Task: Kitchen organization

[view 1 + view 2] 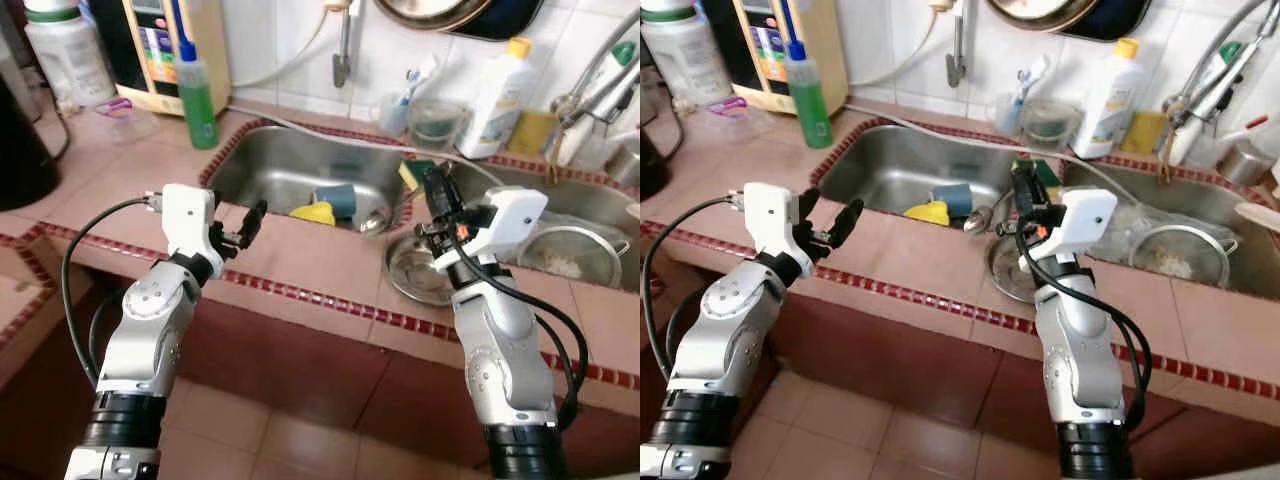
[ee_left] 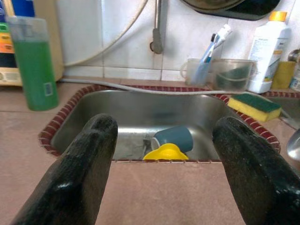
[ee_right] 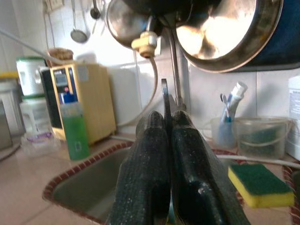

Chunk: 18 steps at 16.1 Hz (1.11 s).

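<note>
My right tool (image 3: 168,118) is clenched tight on a spoon (image 3: 164,92) — the thin metal handle stands up between the two black fingers (image 3: 149,154), which are pressed together on it. That tool hangs over the strip of table between the two basins, above a shallow steel bowl (image 1: 405,278) that sits near the table's front edge. Just behind it, on the same strip, lies a yellow-and-green sponge (image 3: 260,185).

My left tool (image 1: 246,227) is released, fingers spread wide with nothing between them, hovering over the front edge of the table right before the left sink (image 1: 250,160). Down in that sink — a blue cup (image 2: 173,138) on its side, touching a yellow piece (image 2: 166,153) that lies just in front of it.

Further out, a green bottle (image 1: 196,95) stands at the sink's back left corner. Along the table's back edge by the wall there is a clear cup with toothbrushes (image 2: 199,70), a clear tub (image 2: 232,75) beside it, then a white bottle with a yellow cap (image 1: 497,95). In the right sink rests a round wire strainer (image 1: 572,250). A pan (image 3: 225,33) hangs on the tiled wall above.
</note>
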{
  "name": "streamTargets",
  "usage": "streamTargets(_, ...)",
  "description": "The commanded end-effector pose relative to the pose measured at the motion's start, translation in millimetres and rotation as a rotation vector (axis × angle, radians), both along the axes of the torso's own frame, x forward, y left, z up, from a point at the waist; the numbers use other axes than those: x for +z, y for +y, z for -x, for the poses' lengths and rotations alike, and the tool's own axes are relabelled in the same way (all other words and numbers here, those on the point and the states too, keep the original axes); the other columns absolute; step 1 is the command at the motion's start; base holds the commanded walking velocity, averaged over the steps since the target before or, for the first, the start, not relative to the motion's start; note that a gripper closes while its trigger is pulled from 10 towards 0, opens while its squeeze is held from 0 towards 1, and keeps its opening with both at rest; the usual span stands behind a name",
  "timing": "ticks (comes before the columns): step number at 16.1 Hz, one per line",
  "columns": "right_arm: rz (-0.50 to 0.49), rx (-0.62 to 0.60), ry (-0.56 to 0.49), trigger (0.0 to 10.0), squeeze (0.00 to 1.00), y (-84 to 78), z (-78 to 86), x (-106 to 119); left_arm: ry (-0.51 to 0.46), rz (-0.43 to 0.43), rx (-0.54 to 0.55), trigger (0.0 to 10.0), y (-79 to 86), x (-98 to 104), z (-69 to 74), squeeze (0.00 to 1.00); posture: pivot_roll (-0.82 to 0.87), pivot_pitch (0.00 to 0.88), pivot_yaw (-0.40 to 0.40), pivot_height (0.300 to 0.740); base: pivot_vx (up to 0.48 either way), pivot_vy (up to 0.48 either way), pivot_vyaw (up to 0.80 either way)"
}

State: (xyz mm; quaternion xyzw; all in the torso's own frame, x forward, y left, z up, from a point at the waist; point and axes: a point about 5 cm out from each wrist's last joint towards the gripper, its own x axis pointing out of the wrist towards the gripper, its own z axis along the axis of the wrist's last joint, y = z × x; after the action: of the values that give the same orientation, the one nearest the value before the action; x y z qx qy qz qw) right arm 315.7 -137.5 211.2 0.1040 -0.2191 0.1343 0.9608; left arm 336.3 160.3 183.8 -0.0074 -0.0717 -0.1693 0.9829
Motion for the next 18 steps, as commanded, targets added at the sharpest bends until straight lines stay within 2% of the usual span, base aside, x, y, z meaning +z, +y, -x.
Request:
streamTargets(1,-0.013,-0.025,-0.021,10.0,0.00,-7.1,2.2,3.7,-0.009,-0.006,-0.015,10.0,-4.9,3.3,-0.4,0.00,-0.09,0.071,0.016,0.740,0.000,0.315,0.00)
streamTargets(6,-0.011,-0.021,-0.019,10.0,0.00,-6.1,2.0,2.9,-0.010,-0.011,-0.026,10.0,-6.3,3.5,-1.1,0.00,-0.09,0.065,0.018,0.740,0.000,0.316,0.00)
streamTargets(9,0.010,-0.020,-0.009,10.0,0.00,-4.3,1.0,0.1,-0.042,-0.021,-0.037,10.0,-10.5,5.1,0.6,0.00,-0.09,0.057,0.016,0.740,0.000,0.000,0.00)
streamTargets(12,0.016,-0.019,0.016,10.0,0.00,-3.5,-0.8,-2.4,-0.034,-0.042,-0.034,10.0,-12.7,2.4,1.2,0.00,-0.09,0.058,0.014,0.740,0.000,0.000,0.00)
streamTargets(16,0.024,-0.027,0.026,10.0,0.00,-4.4,-2.5,-3.5,-0.045,-0.050,-0.058,10.0,-14.1,2.7,2.7,0.00,-0.09,0.060,0.013,0.740,0.000,0.000,-0.77)
streamTargets(18,0.020,-0.029,0.020,10.0,0.00,-4.8,-1.6,-3.4,-0.052,-0.057,-0.056,10.0,-12.8,3.6,2.7,0.00,-0.09,0.064,0.015,0.740,0.000,0.000,-0.25)
